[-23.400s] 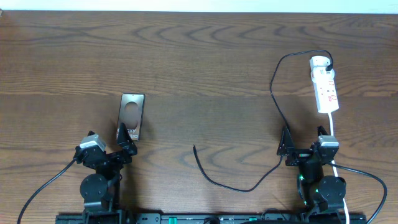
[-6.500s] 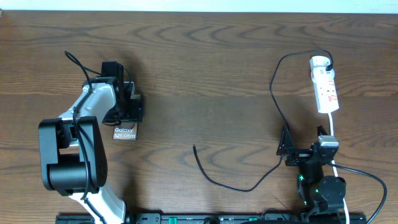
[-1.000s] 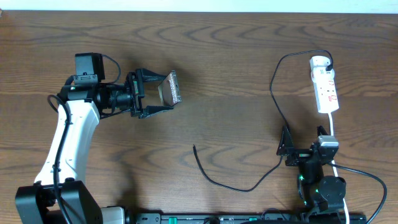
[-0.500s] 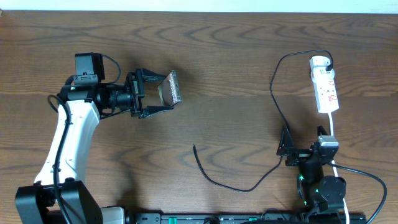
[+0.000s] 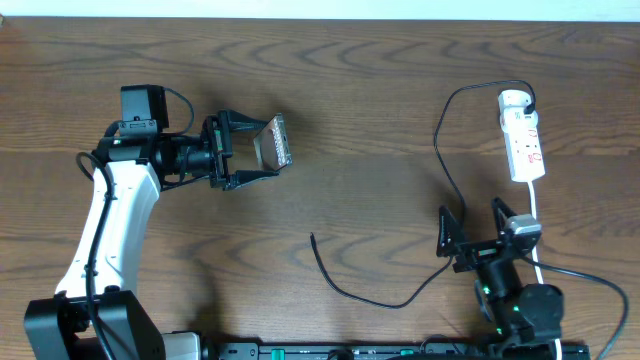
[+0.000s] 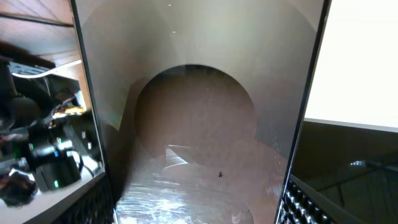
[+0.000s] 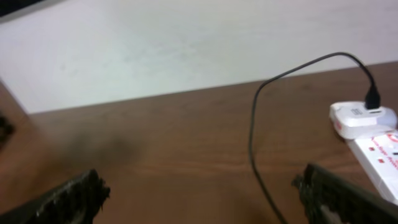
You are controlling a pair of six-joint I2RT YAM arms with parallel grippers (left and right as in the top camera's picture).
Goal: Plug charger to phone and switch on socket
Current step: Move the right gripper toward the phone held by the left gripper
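My left gripper (image 5: 270, 147) is shut on the phone (image 5: 273, 142) and holds it off the table on its edge, left of centre. In the left wrist view the phone (image 6: 199, 124) fills the frame, with its dark round patch in the middle and a ribbed pad (image 6: 305, 202) against each side. The charger (image 5: 400, 305) is a thin black cable. Its free end (image 5: 313, 238) lies on the wood at the front centre, and its black plug (image 5: 527, 100) sits in the white socket (image 5: 524, 140) at the right. My right gripper (image 5: 470, 225) is open and empty, near the cable (image 7: 252, 137) and short of the socket (image 7: 367, 124).
The socket's white cord (image 5: 535, 205) runs down past the right arm's base (image 5: 515, 300). The cable loops up between the right gripper and the socket. Bare wood table (image 5: 370, 100) lies between the two arms.
The right arm has risen off its rest and shifted slightly left, jaws still wide. The left arm has moved and lifted the phone off the table.
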